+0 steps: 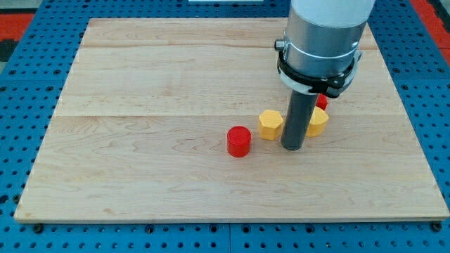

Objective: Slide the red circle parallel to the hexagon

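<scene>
A red circle block point(239, 140) lies on the wooden board point(140, 105), a little right of centre. A yellow hexagon block point(270, 124) lies just up and to the right of it, a small gap apart. My tip point(292, 146) rests on the board right beside the hexagon's right side and to the right of the red circle. A second yellow block point(318, 121) shows partly behind the rod, its shape unclear. Another red block point(322, 101) peeks out behind the rod higher up, mostly hidden.
The board sits on a blue perforated table point(28, 84). The arm's grey body point(323, 35) hangs over the board's upper right and hides part of it.
</scene>
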You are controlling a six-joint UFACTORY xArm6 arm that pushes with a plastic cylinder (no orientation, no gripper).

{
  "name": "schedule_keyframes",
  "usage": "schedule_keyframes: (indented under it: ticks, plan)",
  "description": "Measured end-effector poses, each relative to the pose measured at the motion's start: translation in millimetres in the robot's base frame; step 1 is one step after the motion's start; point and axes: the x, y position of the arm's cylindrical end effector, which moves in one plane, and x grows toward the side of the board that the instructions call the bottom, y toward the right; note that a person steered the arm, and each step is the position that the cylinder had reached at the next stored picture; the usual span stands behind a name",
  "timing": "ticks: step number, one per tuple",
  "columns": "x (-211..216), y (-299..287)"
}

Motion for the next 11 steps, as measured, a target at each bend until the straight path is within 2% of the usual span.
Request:
schedule_keyframes:
  ticks: [1, 2, 6, 7, 8, 9, 10, 11]
  plan:
    - [4.2, 0.7]
    - [32.0, 7.3]
    - [28.8, -32.3]
    - [6.9, -60.1]
    - [5.6, -85.1]
    - [32.3, -83.1]
    - [-7.0, -95.2]
    - [-19.8, -102.3]
